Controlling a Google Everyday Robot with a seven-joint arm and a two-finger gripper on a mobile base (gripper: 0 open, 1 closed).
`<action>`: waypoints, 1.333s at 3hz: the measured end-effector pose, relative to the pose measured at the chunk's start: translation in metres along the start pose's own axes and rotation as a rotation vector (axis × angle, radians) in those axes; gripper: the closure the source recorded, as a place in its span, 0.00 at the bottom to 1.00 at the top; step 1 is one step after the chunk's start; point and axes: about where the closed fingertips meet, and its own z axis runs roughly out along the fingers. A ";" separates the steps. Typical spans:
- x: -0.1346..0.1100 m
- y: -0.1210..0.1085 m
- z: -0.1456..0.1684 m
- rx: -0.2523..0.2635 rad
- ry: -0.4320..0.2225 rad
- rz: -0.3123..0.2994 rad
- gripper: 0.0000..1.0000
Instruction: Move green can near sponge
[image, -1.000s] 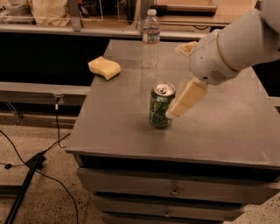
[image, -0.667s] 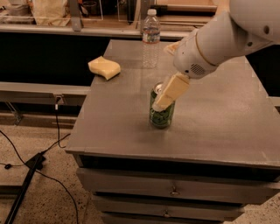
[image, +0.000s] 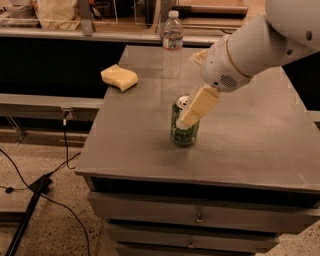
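The green can (image: 181, 136) stands upright near the middle of the grey table (image: 250, 145), its silver top partly covered. My gripper (image: 189, 116) reaches down from the upper right on a white arm (image: 250, 50) and sits at the can's top and right side, its beige part overlapping the can. The pale yellow sponge (image: 119, 77) lies at the table's far left edge, well apart from the can, to its upper left.
A clear water bottle (image: 172, 45) stands at the back of the table, behind the can. My gripper's other finger is partly hidden behind the arm. Drawers (image: 200, 217) sit under the tabletop. Cables (image: 30, 187) lie on the floor at left.
My gripper has moved left from the can's right side until it overlaps the can's top. The can, sponge and bottle have not moved.
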 end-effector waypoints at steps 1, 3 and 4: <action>0.012 0.013 -0.006 0.005 -0.043 0.055 0.00; 0.017 0.017 0.001 -0.012 -0.084 0.089 0.00; 0.018 0.014 0.010 -0.020 -0.102 0.098 0.03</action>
